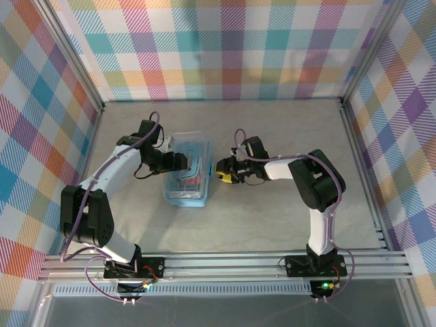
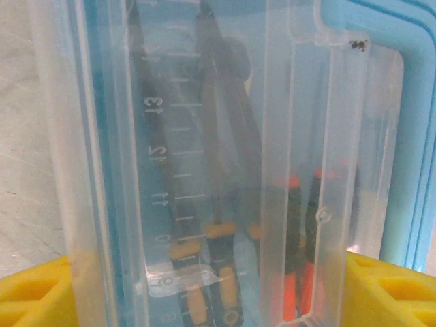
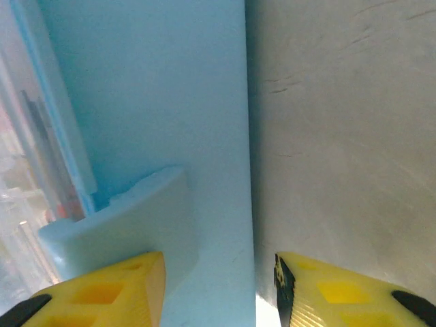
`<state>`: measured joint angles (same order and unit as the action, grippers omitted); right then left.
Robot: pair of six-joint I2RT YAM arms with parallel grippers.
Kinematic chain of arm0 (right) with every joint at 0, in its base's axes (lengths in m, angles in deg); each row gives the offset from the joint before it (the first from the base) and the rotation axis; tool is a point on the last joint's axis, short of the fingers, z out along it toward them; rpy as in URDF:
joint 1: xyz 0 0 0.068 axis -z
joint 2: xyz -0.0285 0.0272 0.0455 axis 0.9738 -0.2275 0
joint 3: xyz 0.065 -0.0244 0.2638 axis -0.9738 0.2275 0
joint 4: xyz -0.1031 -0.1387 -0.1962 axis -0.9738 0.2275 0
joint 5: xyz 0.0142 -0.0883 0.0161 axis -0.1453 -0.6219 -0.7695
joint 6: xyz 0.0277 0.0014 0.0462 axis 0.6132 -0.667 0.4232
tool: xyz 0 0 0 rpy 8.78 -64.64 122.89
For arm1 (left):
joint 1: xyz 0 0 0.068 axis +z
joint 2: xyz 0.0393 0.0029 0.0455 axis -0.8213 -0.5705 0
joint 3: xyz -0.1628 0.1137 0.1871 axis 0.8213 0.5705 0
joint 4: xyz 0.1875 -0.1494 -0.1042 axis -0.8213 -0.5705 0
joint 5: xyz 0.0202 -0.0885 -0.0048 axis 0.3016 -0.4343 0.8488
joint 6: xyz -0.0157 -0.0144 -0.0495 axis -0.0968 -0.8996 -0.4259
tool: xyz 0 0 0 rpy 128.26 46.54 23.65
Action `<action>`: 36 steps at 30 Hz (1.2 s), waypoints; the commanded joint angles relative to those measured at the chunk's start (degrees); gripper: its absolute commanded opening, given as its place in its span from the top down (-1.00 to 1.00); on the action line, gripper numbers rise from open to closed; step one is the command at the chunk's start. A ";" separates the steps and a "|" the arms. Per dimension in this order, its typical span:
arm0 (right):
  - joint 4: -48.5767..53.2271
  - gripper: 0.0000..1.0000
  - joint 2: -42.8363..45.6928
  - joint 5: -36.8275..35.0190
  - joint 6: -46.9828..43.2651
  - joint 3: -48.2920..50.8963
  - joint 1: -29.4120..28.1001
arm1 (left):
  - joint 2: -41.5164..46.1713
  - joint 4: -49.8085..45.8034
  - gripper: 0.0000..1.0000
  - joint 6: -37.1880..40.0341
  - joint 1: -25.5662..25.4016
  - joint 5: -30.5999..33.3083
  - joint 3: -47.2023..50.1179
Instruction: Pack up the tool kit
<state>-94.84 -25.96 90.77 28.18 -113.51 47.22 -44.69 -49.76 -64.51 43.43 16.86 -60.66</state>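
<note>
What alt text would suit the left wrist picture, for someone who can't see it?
Close-up through the clear lid of a light-blue case, showing slim screwdrivers with black-orange and red handles inside. Ruler markings are moulded into the lid. The left claw has its yellow fingertips at the bottom corners, one on either side of the lid.

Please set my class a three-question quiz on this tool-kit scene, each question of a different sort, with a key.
1. True or false: the light-blue translucent plastic case lies between the left gripper and the right gripper.
2. Through the clear plastic lid, the handles of the slim screwdrivers look: A) black-orange and red; B) green and white; C) purple.
3. What colour are the right gripper's fingers?
Key: 1 true; 2 A; 3 yellow.
</note>
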 commanded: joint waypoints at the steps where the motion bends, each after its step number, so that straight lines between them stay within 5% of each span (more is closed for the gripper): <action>1: -3.33 0.05 -0.70 2.23 0.66 -1.26 -0.33 | -6.36 -8.69 -0.39 -1.97 0.45 9.14 3.96; 10: -4.96 0.02 -1.66 3.07 0.61 -0.97 -0.38 | -8.67 -12.26 -0.34 -3.43 -1.40 17.76 1.90; 17: -7.66 -0.01 -2.97 4.99 1.85 -2.08 -0.87 | -11.23 -10.97 -0.34 -4.87 -3.50 17.77 2.46; 28: -11.26 -0.11 0.28 7.76 1.74 0.07 -0.79 | -9.79 -6.51 -0.34 -5.71 -2.58 7.83 4.55; 36: -35.35 -0.17 -3.03 12.42 13.75 4.51 0.72 | -7.45 -5.18 -0.33 -4.63 0.27 2.10 6.50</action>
<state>-116.55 -28.50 99.23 36.40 -109.84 47.64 -45.67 -50.37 -66.41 42.40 19.26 -61.05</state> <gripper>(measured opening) 0.582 0.734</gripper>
